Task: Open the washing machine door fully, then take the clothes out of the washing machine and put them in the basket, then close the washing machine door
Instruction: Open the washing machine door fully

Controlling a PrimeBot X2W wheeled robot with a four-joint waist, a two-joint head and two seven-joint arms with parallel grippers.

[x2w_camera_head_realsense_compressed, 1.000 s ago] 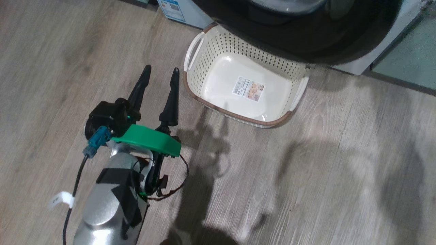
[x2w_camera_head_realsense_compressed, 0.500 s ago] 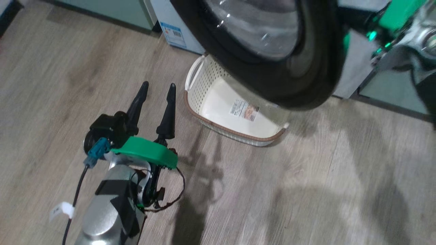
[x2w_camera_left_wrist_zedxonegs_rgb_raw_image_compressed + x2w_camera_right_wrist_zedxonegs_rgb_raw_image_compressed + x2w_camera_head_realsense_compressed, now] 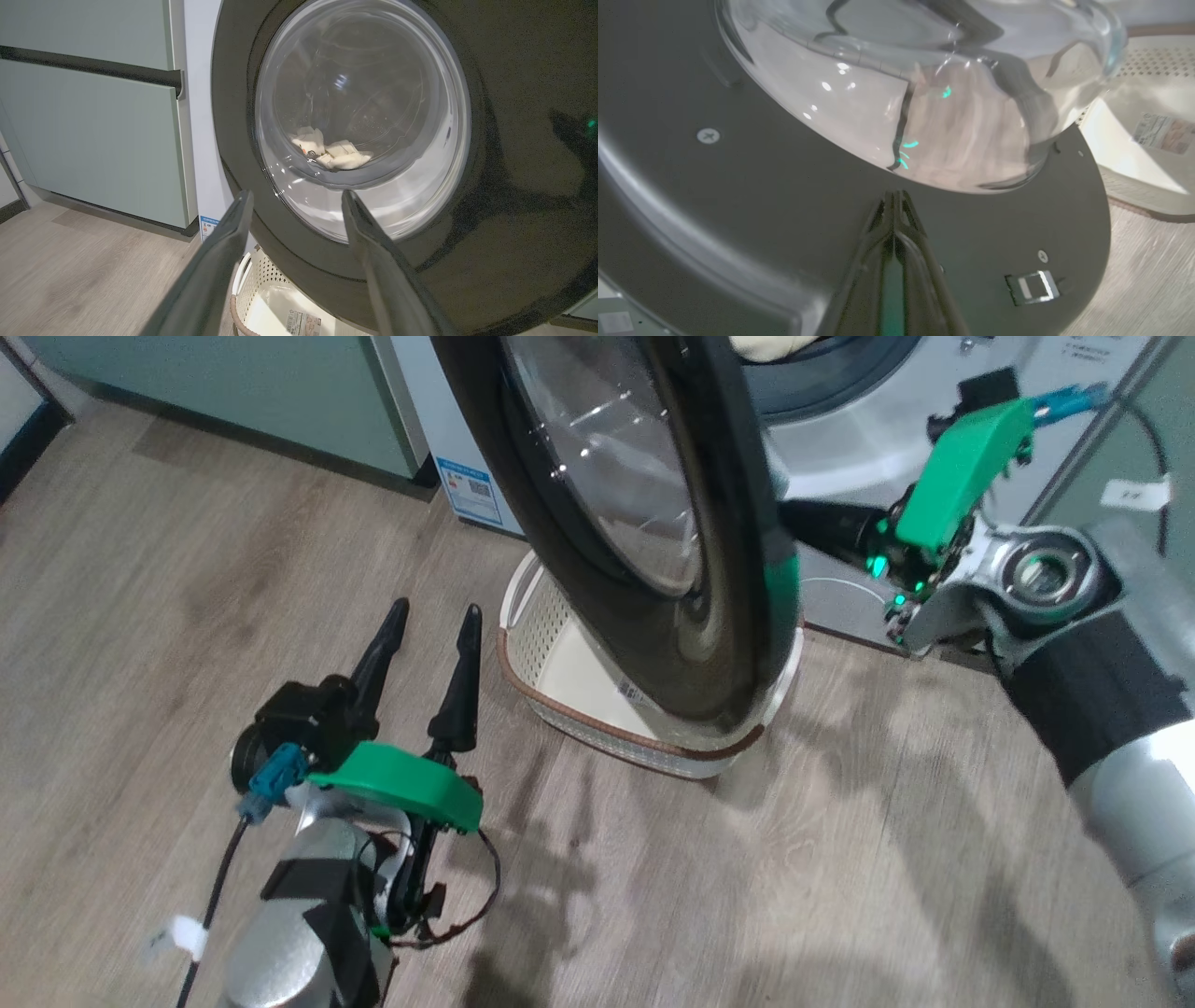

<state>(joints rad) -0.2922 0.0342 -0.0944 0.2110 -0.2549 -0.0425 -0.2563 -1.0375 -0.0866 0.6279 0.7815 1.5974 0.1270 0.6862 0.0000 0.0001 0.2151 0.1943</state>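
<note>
The washing machine door (image 3: 635, 523) stands partly open, edge-on in the head view, hanging over the basket (image 3: 560, 700) on the floor. My right gripper (image 3: 794, 520) is shut, its tips pressed on the door's inner black rim (image 3: 761, 196) just below the glass bowl (image 3: 924, 93). My left gripper (image 3: 429, 616) hovers open left of the basket, holding nothing. Its fingers (image 3: 224, 252) point at the door's outer face (image 3: 514, 140). Pale clothes (image 3: 336, 156) show through the glass, and a cream bit (image 3: 766, 345) lies in the mouth of the washing machine (image 3: 840, 439).
Sage-green cabinet panels (image 3: 233, 383) flank the machine on the left, and another panel (image 3: 1120, 448) stands behind my right arm. Wood floor (image 3: 840, 849) spreads in front. The basket's label (image 3: 1157, 133) shows beyond the door's edge.
The head camera has tilted up. The door has swung further out over the basket, with my shut right gripper behind it. My left gripper has stayed open beside the basket.
</note>
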